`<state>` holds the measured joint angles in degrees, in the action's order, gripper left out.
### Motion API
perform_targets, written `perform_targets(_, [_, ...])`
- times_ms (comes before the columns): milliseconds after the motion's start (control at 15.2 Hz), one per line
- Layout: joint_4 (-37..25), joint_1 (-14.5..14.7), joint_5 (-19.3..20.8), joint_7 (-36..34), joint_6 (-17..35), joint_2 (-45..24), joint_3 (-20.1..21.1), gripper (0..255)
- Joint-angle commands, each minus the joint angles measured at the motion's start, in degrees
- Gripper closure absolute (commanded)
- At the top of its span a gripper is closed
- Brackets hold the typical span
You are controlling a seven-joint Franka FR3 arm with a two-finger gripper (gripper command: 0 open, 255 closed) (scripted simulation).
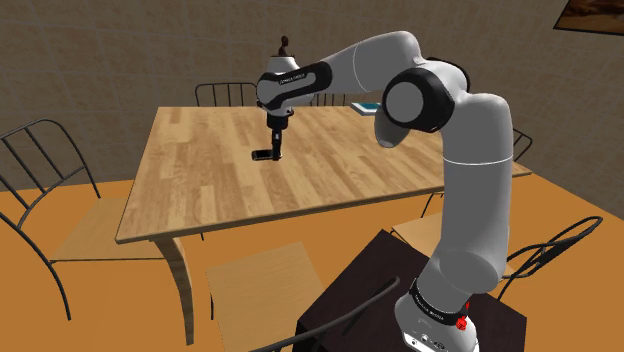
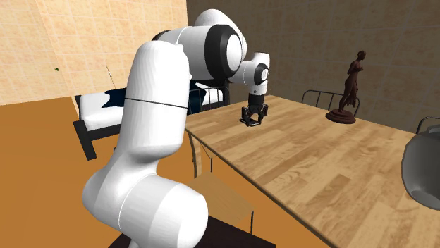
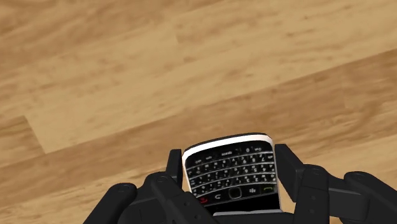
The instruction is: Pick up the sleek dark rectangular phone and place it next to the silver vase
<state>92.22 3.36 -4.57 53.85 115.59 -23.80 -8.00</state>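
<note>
We are clamping the black fingers [image 3: 287, 164] on the phone [image 3: 232, 175], one against each long side. Its long axis is running level between them, crosswise to their reach, with the keypad end jutting out beside the tips. The phone is sitting low over the table [image 1: 200, 180], toward the far side in the shoulder view. We are not managing to tell whether it is touching the wood or riding just clear of it.

The coming move is turning on where the vase [image 2: 423, 165] lies. In the second exterior view it is bulging in at the right edge, well apart from the fingers. We are judging the carry to be a long run down the table toward that view's right. A brown figurine [image 2: 347, 84] is standing by the far edge, off to the side of that line.

The phone is showing as a glossy black slab with a pale rim, rounded corners and rows of small white-lettered keys. The vase is looking dull grey and round-bellied. The table is showing pale planks with plain grain.
</note>
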Motion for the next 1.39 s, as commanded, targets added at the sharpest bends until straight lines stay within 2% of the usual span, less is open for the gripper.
perform_targets(0, [-1.02, 0.0, 0.1, -0.08, -1.5, 0.47, -0.05, 255])
perform_targets(1320, [-13.69, -0.24, 0.59, -0.66, -16.04, 2.37, -0.31, 255])
